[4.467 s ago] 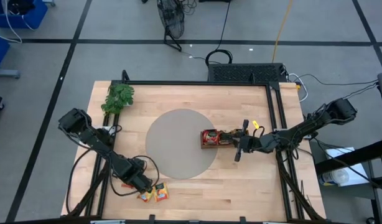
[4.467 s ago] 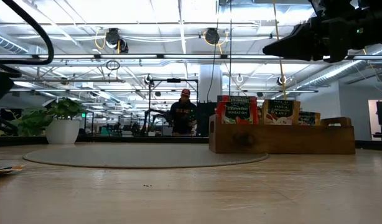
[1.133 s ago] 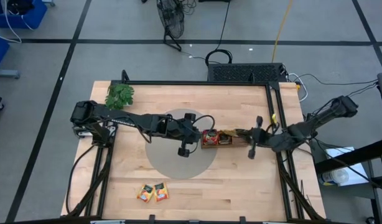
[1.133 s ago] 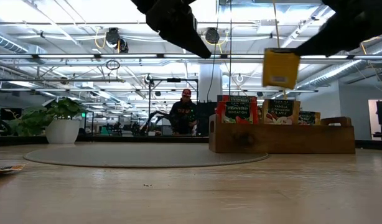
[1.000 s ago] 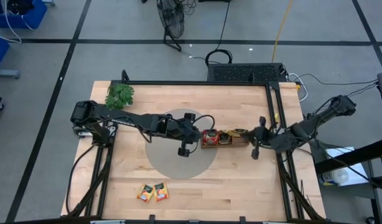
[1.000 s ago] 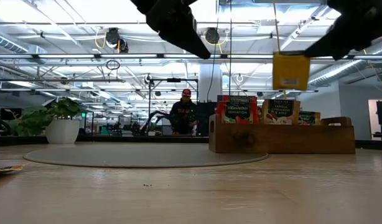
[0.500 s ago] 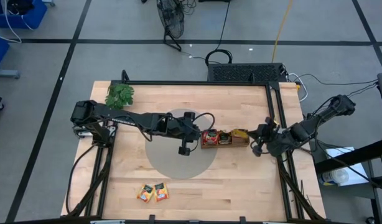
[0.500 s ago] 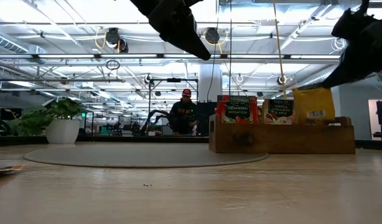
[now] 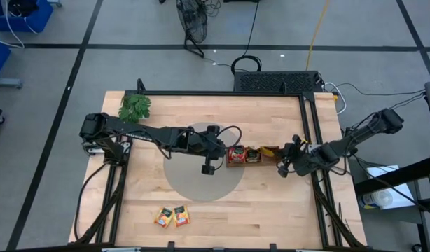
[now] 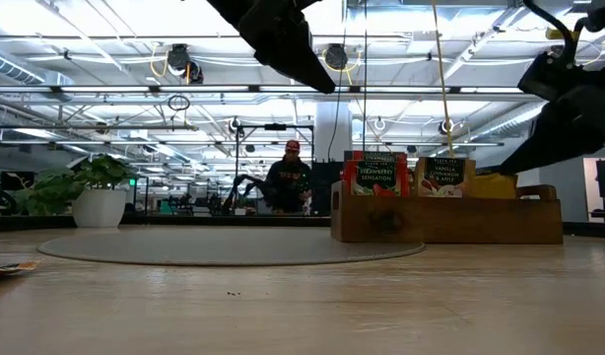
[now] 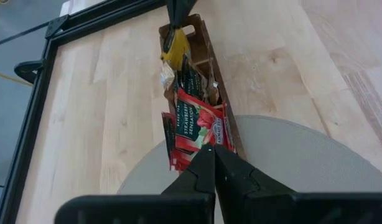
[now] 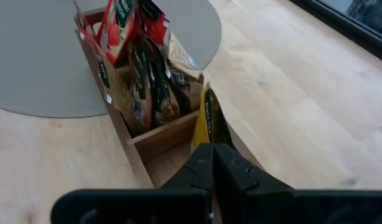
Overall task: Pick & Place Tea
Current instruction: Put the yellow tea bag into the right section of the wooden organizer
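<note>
Pinching yellow sachet [image 12: 206,121] in tray [image 12: 155,138] — right gripper [image 12: 212,151], wrist-visible

Grey floor [image 9: 47,105] crossed by dark tape lines, a black floor fan [image 9: 194,24] and cables beyond the light wooden desk [image 9: 271,112]. Open hall with white ceiling beams and strip lights [image 10: 135,59]; a person in dark clothes [image 10: 288,182] stands far back.

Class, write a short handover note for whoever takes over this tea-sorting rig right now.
Right gripper: shut on a yellow tea sachet, lowering it into the end compartment of the long brown wooden tray.
Left gripper: shut, empty, hovering above the tray's red-sachet end over the round grey mat.
Done: red sachets and dark sachets stand in the tray.
Left: release the yellow sachet; two orange-yellow sachets lie near the table's front edge.
</note>
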